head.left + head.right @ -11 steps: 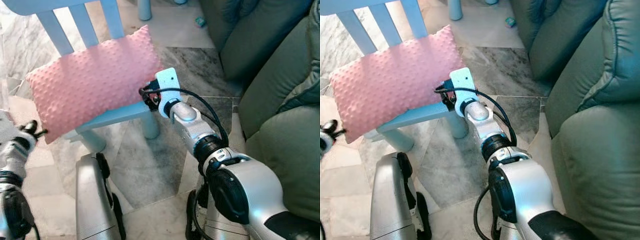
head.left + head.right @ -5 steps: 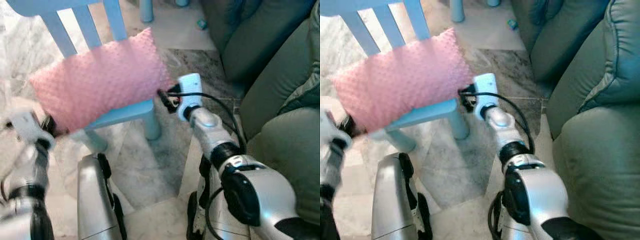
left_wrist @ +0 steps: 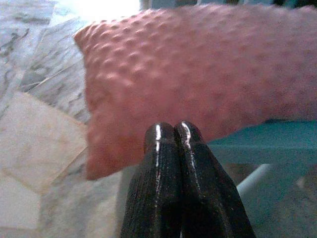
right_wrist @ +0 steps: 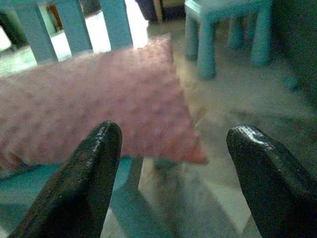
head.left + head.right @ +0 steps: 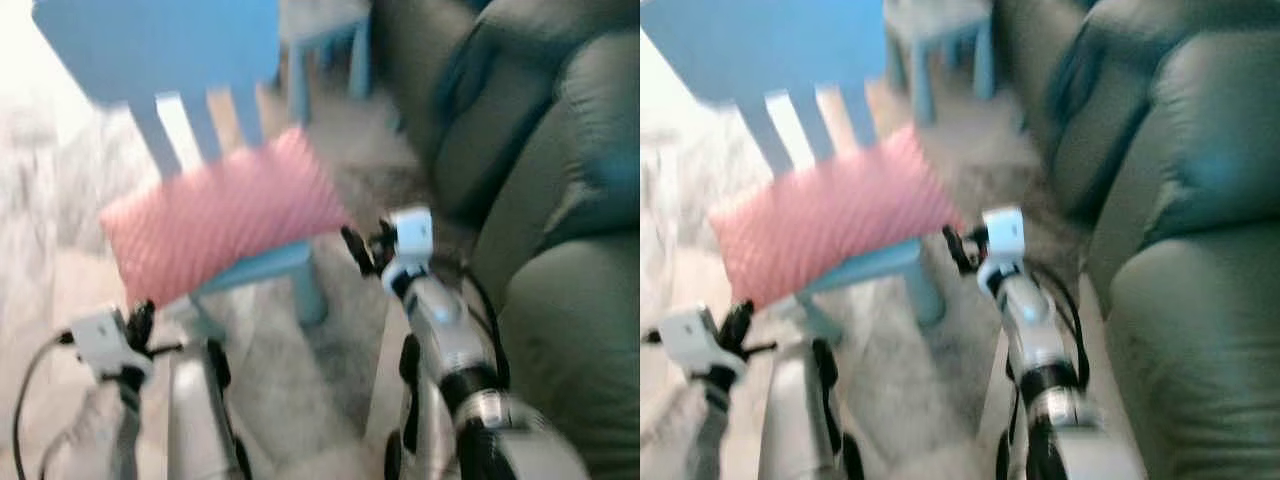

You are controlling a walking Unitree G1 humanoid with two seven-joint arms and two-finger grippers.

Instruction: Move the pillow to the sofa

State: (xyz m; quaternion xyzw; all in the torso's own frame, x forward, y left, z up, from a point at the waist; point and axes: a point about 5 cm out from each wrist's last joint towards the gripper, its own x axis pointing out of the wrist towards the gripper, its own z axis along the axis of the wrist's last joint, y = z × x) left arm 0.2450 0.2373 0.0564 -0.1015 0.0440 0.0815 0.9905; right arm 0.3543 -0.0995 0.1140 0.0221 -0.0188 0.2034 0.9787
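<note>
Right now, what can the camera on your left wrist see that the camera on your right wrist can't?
Left wrist view: the left gripper with its two black fingers pressed together, and pale floor tiles. Right wrist view: the right gripper with fingers spread wide, the chair's back slats and a small blue table. Both: the pink pillow lying on the blue chair seat.

A floor of pale marbled tiles (image 3: 34, 148) was seen, washed out by bright light at the far side. A light blue slatted chair (image 5: 165, 60) was placed on it, and a second small blue piece of furniture on legs (image 4: 223, 25) was made out behind that, though blurred. Grey-green upholstered seating (image 5: 1170, 250) was ranged along the right side, close beside the chair.
</note>
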